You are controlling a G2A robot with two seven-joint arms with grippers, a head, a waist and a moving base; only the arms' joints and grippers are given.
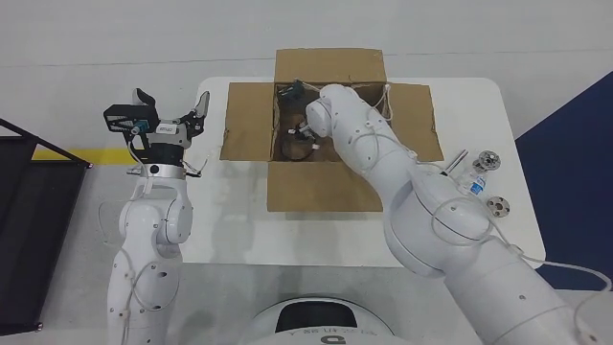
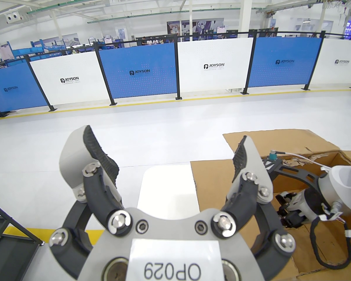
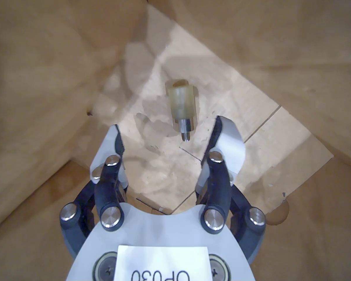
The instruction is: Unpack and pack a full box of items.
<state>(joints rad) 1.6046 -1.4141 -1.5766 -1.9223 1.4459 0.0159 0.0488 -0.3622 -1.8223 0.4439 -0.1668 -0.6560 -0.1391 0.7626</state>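
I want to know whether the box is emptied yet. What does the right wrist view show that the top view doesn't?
The right wrist view adds a small yellowish cylinder with a metal pin, lying on the floor of the box just ahead of the open right gripper. The top view adds the white table, the box's flaps folded out, a small bottle and metal discs beside the box, and the open left gripper at the table's side. Both have the box's cardboard inside.

A white rectangular worktop [image 1: 239,240] stands on pale grey floor [image 1: 144,19], a black metal rack [image 1: 29,216] nearby. Blue and white partition panels [image 2: 137,73] stand beyond.
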